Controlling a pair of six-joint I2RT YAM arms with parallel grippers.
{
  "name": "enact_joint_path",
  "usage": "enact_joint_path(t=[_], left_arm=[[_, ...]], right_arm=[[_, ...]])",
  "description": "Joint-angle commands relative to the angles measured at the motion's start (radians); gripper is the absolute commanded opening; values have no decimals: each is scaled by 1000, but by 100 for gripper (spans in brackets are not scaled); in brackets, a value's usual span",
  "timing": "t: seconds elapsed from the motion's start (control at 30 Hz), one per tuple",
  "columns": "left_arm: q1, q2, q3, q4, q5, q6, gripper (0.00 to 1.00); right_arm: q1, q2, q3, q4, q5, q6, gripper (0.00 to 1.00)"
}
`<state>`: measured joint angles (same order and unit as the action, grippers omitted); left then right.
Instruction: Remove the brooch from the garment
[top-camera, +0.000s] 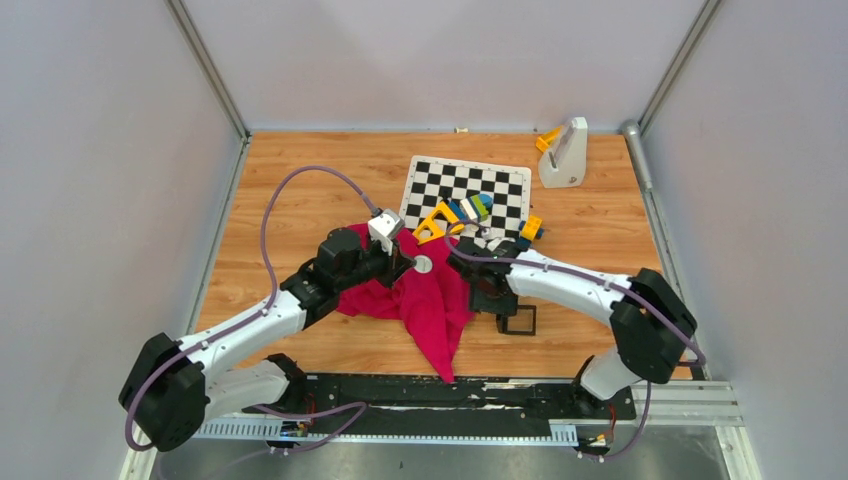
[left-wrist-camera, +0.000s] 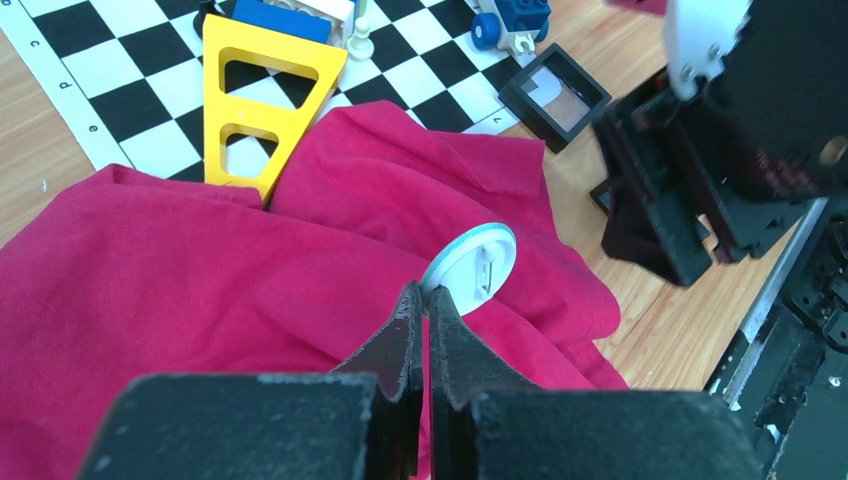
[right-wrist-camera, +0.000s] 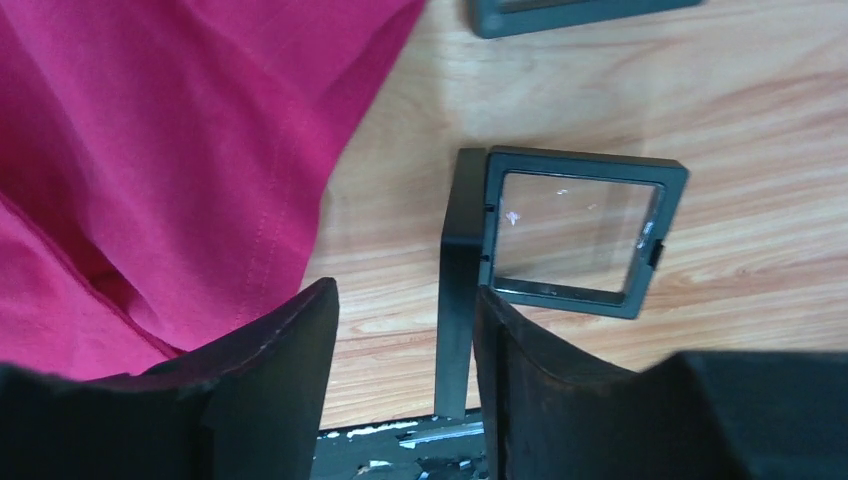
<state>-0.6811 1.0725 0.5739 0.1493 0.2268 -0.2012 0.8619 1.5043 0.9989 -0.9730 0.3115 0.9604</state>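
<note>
- Both jaws of the left gripper (left-wrist-camera: 428, 298) were pressed together with only a hairline slit between them. Their tips nipped the lower-left rim of the brooch (left-wrist-camera: 478, 266) — clamped on it, as far as the wrist view showed.
- The brooch was held tilted in the air above the garment (left-wrist-camera: 180, 280), back side showing, with a small metal pin fitting at its middle. The pin was clear of the cloth.
- The brooch looked light, stiff and smooth-edged, so a thin rim hold could probably slip. The rim seemed the only place to take it.
- The garment was soft and limp and lay below, clear of the disc.
- The right gripper (right-wrist-camera: 405, 295) hung low over the wooden table (right-wrist-camera: 600, 80) with its fingers well apart, holding nothing. The garment's hem lay just beside its left finger, and the upright side of a black square frame (right-wrist-camera: 575, 230) stood beyond the gap.
- Farther out, a yellow triangular block (left-wrist-camera: 262, 100) touched the garment's far edge — it lay on the chequered board (left-wrist-camera: 120, 100).
</note>
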Motion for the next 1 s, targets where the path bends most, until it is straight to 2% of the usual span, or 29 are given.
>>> enact_joint_path(t=[0.0,0.2,0.33,0.43,0.63,0.83,0.97], left_arm=[[-3,2,3,16,-4,23,0],[-3,1,2,15,-4,23,0],[-3,5,2,13,-6,22,0],[-3,13,5,12,-4,20,0],[-4,28,9,18,21,17,0],[-52,51,27,47,39,-18,0],[-132,83,100,15,0,-30,0]], right_arm=[[59,80,83,-20,49,-7,54],[123,118,139,-23,75,-32,57],[161,106,159,-27,88,-59,68],[184,70,155,4,67,-102,72],[188,-8,148,18,54,-121,72],[164,-184,110,36,31,-154,74],[85,-347,40,77,-21,-198,76]])
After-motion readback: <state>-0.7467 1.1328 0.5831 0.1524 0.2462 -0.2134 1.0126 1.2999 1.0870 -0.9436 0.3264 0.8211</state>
